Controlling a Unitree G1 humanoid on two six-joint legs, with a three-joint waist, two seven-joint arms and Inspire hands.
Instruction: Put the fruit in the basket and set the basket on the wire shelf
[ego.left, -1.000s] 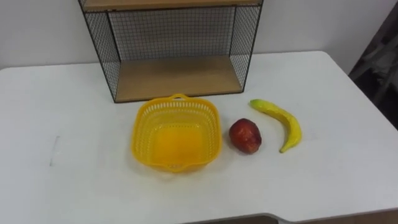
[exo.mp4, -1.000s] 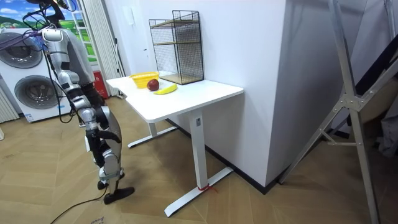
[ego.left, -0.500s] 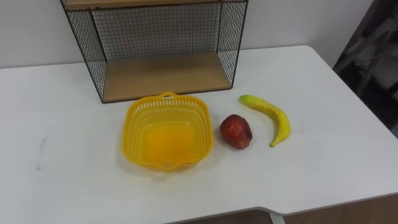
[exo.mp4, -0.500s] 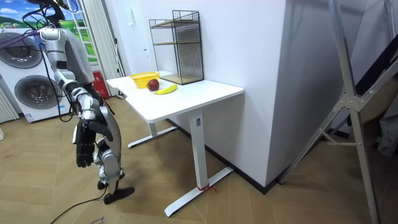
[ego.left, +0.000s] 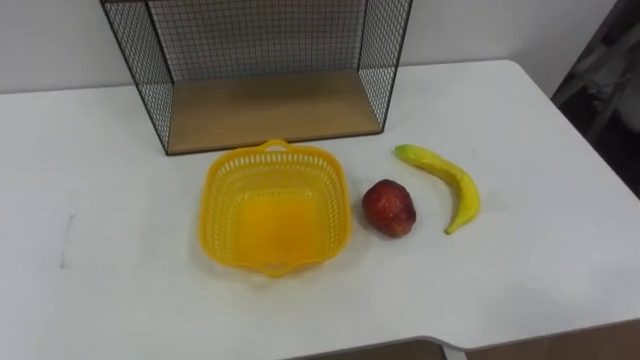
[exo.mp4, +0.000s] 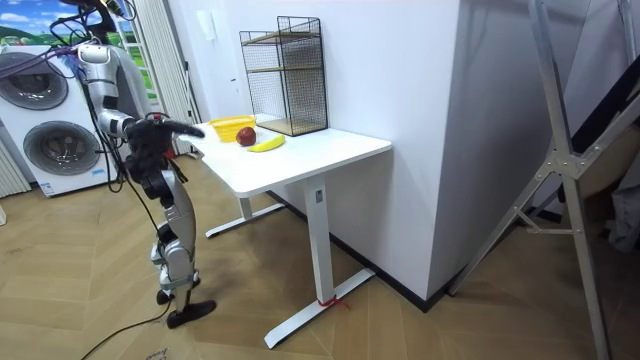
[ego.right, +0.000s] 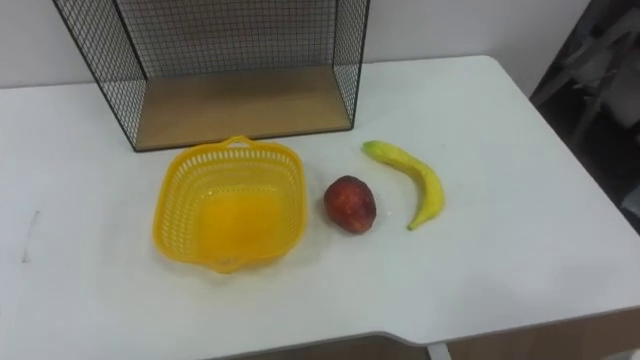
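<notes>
Yellow perforated plastic basket (ego.left: 275, 205) sits empty mid-desk (ego.left: 100, 290), in front of the black wire shelf (ego.left: 270, 110). A red apple (ego.left: 389, 208) and a yellow banana (ego.left: 450, 182) lie beside it, toward the right edge. The right hand (exo.mp4: 186, 127) hangs at the desk's near edge; it is open.

The shelf (ego.left: 270, 110) is cut off by the upper edge in both eye views. In the room view's upper left, the raised hand (exo.mp4: 190, 127) is too small to read, and the apple (exo.mp4: 245, 137) hides part of the basket (exo.mp4: 226, 123).

You see a silver-grey head, torso and legs, with dark arms and black feet. A dark cable trails across the floor.
</notes>
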